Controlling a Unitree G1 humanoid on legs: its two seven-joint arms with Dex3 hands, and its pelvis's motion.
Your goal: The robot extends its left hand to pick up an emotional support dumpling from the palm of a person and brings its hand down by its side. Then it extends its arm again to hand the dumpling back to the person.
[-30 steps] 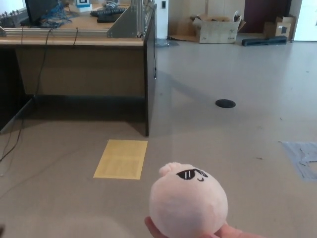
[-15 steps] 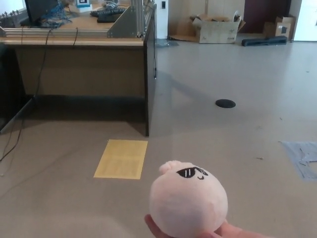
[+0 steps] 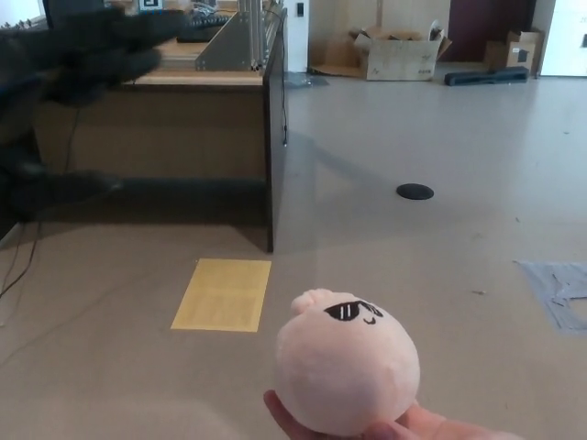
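Upright on person's palm [image 3: 404, 427]: round pink dumpling [image 3: 348, 371], sunglasses face up-right, topknot up-left; blurred left hand [image 3: 87, 50] apart, fingers spread, empty.

A wooden desk [image 3: 165, 137] with a dark end panel stood at upper left, an aluminium frame [image 3: 234, 41] and a keyboard [image 3: 204, 27] on its top. Cables [image 3: 23, 266] trailed down to the floor beside it. A yellow sheet of paper [image 3: 223, 294] lay flat on the grey floor [image 3: 440, 266] just in front of the desk's corner. A round black floor disc [image 3: 415, 192] sat further right. An open cardboard box [image 3: 401, 53] stood against the far wall, a smaller box [image 3: 519, 48] near it. Grey tape patches [image 3: 559, 291] marked the floor at right.
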